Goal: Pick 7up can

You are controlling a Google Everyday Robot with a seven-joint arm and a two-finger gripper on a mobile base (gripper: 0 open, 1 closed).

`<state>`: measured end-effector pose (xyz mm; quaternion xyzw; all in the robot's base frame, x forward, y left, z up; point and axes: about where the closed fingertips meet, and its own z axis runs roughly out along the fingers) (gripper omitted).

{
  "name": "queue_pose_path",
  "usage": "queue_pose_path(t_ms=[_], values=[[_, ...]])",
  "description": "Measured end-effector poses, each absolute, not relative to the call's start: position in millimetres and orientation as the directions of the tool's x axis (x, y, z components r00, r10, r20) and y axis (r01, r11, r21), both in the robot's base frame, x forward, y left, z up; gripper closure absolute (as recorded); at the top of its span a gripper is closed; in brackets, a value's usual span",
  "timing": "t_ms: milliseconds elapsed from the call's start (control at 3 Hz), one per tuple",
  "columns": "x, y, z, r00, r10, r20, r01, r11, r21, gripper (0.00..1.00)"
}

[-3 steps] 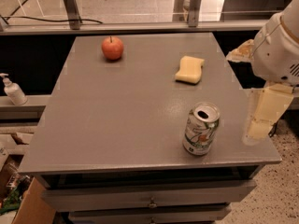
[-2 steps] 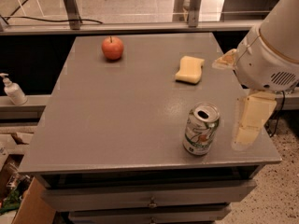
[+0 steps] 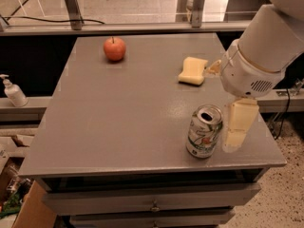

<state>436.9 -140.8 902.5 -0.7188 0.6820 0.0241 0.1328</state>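
The 7up can [image 3: 204, 131] stands upright near the table's front right corner, silver-white with green lettering, a red spot and an opened top. My gripper [image 3: 223, 109] hangs from the white arm [image 3: 259, 51] just right of the can and a little behind it. It is open and empty. One cream finger [image 3: 239, 125] points down close beside the can's right side, with a narrow gap between them. The other fingertip [image 3: 213, 67] shows farther back, near the sponge.
A yellow sponge [image 3: 193, 71] lies at the back right of the grey table [image 3: 118, 122]. A red apple [image 3: 114, 49] sits at the back left. A soap bottle [image 3: 13, 92] stands on a ledge to the left. The table's right edge is just beyond the gripper.
The arm and gripper have moved left and toward the can. The near finger now hangs right beside the can. The can, sponge and apple have not moved.
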Motion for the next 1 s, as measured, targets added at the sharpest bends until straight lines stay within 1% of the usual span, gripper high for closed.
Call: queue_pose_path(t_ms=[1000], values=[[438.7,-125.0,881.2,0.065,-0.978,-0.197,-0.994,-0.046,-0.099,0.00]])
